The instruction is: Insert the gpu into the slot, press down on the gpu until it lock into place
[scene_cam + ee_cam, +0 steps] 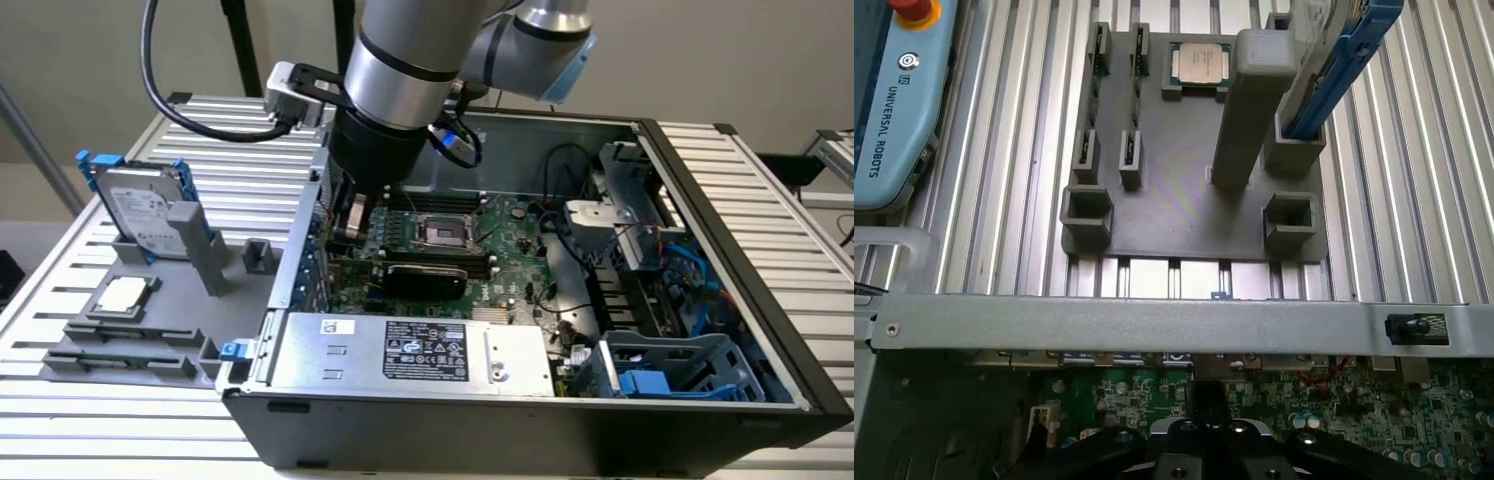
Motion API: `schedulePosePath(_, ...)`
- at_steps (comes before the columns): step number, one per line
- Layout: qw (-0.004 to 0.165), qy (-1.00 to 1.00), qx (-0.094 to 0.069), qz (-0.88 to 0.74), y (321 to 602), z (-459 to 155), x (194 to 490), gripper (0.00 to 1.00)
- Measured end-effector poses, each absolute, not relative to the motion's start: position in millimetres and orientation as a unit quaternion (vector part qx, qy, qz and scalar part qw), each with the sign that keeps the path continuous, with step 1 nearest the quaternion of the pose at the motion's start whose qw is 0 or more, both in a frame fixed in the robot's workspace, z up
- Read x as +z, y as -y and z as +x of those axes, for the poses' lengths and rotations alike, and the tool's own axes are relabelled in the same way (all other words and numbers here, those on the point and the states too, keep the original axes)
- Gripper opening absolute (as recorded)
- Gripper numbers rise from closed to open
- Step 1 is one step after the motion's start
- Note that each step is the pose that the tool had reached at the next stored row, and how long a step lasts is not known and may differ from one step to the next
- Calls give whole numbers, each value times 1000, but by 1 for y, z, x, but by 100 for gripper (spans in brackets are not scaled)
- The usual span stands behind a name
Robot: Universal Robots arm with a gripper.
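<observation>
The gpu (pixel 424 274), a flat black card, lies across the green motherboard (pixel 514 250) inside the open computer case, just behind the power supply. The blue slot is hidden; the card covers the spot where it would run. My gripper (pixel 350 222) hangs from the big grey arm, down inside the case by its left wall. It is at the card's left end and slightly above it. In the wrist view the gripper's black body (pixel 1204 445) hovers over the motherboard's edge (pixel 1324 395), just inside the case's metal rim (pixel 1154 322). Whether it touches the card I cannot tell.
A silver-labelled power supply (pixel 414 350) fills the case's front. The CPU socket (pixel 441 230) sits behind the card, with cables and a blue drive cage (pixel 667 372) at the exterior view's right. Outside, a grey fixture plate (pixel 1184 200) holds a CPU (pixel 1201 62) and a hard drive (pixel 140 210).
</observation>
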State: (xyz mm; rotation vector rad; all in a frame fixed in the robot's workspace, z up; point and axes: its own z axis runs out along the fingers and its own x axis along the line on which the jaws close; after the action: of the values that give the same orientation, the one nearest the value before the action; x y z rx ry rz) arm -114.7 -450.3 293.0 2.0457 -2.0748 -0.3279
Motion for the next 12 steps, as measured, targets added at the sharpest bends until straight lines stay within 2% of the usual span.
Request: schedulePosePath(12, 113, 705, -112, 692, 443, -115, 293, 11)
